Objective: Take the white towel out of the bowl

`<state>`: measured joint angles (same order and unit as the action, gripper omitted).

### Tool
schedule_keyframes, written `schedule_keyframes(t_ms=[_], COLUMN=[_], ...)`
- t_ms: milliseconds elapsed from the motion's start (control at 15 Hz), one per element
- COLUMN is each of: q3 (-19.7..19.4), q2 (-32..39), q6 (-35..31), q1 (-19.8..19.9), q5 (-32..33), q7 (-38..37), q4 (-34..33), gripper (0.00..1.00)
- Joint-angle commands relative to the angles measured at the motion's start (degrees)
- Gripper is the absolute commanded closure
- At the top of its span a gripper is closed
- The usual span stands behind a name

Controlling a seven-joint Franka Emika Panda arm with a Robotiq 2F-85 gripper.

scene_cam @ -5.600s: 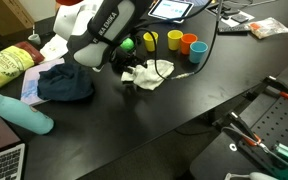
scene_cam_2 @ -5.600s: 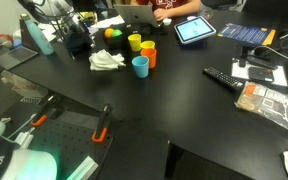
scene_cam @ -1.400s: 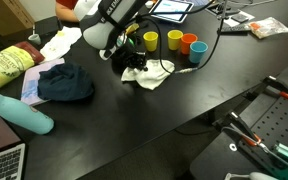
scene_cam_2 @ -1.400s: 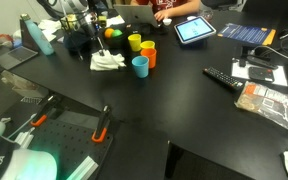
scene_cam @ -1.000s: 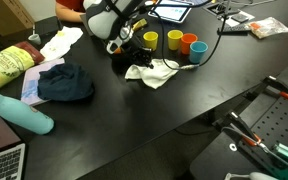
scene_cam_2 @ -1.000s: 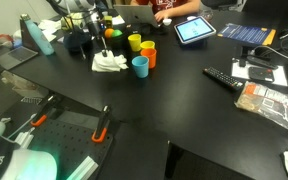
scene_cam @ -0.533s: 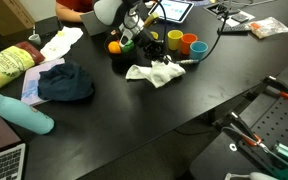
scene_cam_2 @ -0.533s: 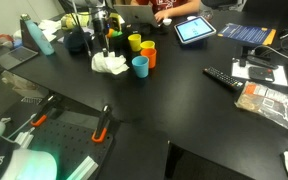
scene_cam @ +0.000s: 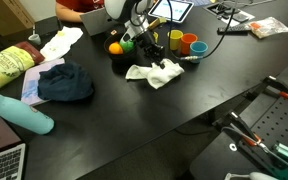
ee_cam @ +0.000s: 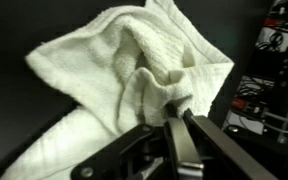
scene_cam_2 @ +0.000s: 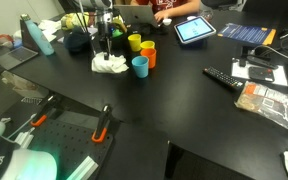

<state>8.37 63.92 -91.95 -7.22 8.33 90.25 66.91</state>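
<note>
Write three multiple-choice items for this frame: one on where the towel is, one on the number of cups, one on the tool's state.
1. Where does the towel lie?
A) on the table by the cups
B) in a drawer
C) on a hook

2. How many cups stand near it?
A) one
B) four
C) five

3. The tool is:
A) wide open
B) shut on the towel
C) out of view

Answers:
1 A, it is spread on the black table in front of the cups.
2 B, two yellow cups, an orange cup and a blue cup.
3 B, the wrist view shows it pinching a fold.
</note>
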Motion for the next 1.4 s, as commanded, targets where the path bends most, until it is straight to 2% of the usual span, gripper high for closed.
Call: schedule_keyframes(t_ms=[0,333,733,1067,1133,1267,1333], q3=[-0.12,-0.86,0.67,1.91,1.89,2.91,3.25], q2=[-10.63,-20.34,-30.61,-39.5,-40.78,-41.75,-42.32], q6=[-13.29,-28.14,-31.59,-38.94,-41.03,-44.92,-46.6], q1=[-0.04,0.06,2.86,4.03,3.86,4.27,4.39], q5=[0.37,2.78,0.86,0.47,1.21,0.19,-0.23], q7=[-6.25,-15.24,-19.58,-20.59,-20.57,-19.14,-19.03], q4=[13.88,26.1,42.42,57.51,60.44,63.45,64.78], gripper=[0.9,0.89,0.9,0.9,0.65,0.61,0.54])
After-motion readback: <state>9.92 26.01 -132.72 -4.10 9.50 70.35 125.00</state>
